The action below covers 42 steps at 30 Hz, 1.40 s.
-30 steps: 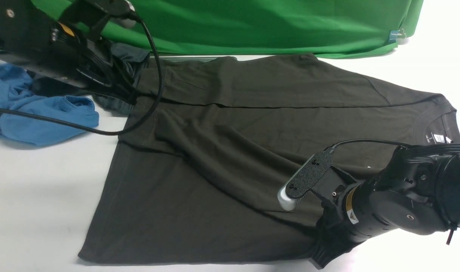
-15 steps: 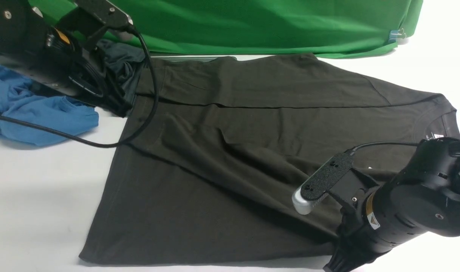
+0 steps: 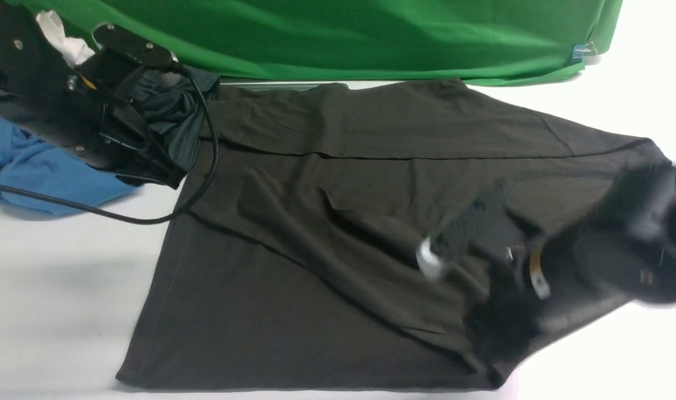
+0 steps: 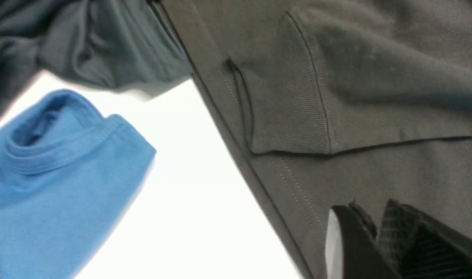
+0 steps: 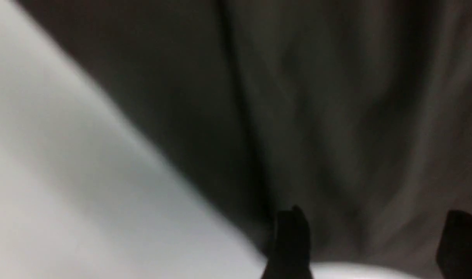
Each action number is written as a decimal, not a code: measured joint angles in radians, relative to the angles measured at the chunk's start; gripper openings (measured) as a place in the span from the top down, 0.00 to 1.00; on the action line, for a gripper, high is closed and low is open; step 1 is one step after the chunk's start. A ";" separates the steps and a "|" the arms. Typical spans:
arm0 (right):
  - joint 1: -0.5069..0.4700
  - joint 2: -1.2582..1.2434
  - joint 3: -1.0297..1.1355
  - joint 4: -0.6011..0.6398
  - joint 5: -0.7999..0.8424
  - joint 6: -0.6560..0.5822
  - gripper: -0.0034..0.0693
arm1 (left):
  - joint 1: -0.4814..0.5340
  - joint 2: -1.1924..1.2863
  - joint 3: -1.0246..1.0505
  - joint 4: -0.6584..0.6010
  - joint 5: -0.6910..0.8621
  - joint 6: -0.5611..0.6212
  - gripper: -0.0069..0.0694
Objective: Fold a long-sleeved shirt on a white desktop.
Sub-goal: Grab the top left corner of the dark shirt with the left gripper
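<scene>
In the front view we see the long-sleeved shirt (image 3: 338, 222) spread flat on the white desktop (image 3: 65, 289), with the right arm a mere blur over its near right corner. The right wrist view shows the right gripper (image 5: 375, 236), its 2 fingers wide apart above the shirt's edge, holding nothing. The left wrist view shows the left gripper (image 4: 369, 217) narrowly parted and empty over the hem, near a blue garment (image 4: 57, 174).

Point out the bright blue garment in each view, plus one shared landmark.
Front view: blue garment at the far left.
Left wrist view: blue garment on the white desktop, apart from the long-sleeved shirt hem.
Right wrist view: not in it.
Shared landmark: the long-sleeved shirt's edge against the white desktop.
</scene>
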 joint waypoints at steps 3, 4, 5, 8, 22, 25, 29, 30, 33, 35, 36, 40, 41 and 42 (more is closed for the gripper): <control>-0.105 0.056 -0.118 0.053 0.000 -0.184 0.27 | -0.004 0.000 0.000 -0.017 0.001 0.008 0.69; -0.121 0.067 -0.132 0.066 0.000 -0.217 0.27 | -0.008 -0.001 0.000 -0.018 0.003 0.010 0.69; -0.175 0.107 -0.179 0.124 0.000 -0.341 0.27 | -0.017 -0.001 0.000 -0.018 0.007 0.021 0.69; -0.265 0.200 -0.247 0.211 0.000 -0.512 0.27 | -0.052 -0.004 0.000 -0.022 0.012 0.034 0.73; -0.324 0.434 -0.288 0.271 -0.002 -0.725 0.49 | -0.115 -0.080 0.000 -0.045 0.019 0.071 0.88; -0.324 0.434 -0.288 0.264 -0.010 -0.726 0.56 | -0.115 -0.083 0.000 -0.045 0.019 0.071 0.88; -0.331 0.434 -0.288 0.248 -0.020 -0.727 0.73 | -0.115 -0.083 0.000 -0.047 0.019 0.074 0.88; -0.333 0.434 -0.288 0.248 -0.021 -0.727 0.76 | -0.115 -0.083 0.000 -0.046 0.019 0.076 0.88; -0.351 0.432 -0.288 0.239 -0.024 -0.709 0.87 | -0.115 -0.083 0.000 -0.046 0.019 0.079 0.88; -0.364 0.418 -0.291 0.230 -0.023 -0.687 0.89 | -0.115 -0.083 0.000 -0.046 0.019 0.082 0.88; -0.371 0.405 -0.297 0.226 -0.022 -0.674 0.89 | -0.115 -0.083 0.000 -0.046 0.019 0.082 0.88; -0.390 0.378 -0.314 0.223 -0.020 -0.660 0.90 | -0.115 -0.083 0.000 -0.046 0.019 0.083 0.88; -0.390 0.378 -0.314 0.223 -0.020 -0.659 0.90 | -0.115 -0.083 0.000 -0.046 0.019 0.084 0.88; -0.396 0.378 -0.315 0.223 -0.017 -0.649 0.90 | -0.115 -0.083 0.000 -0.046 0.019 0.085 0.88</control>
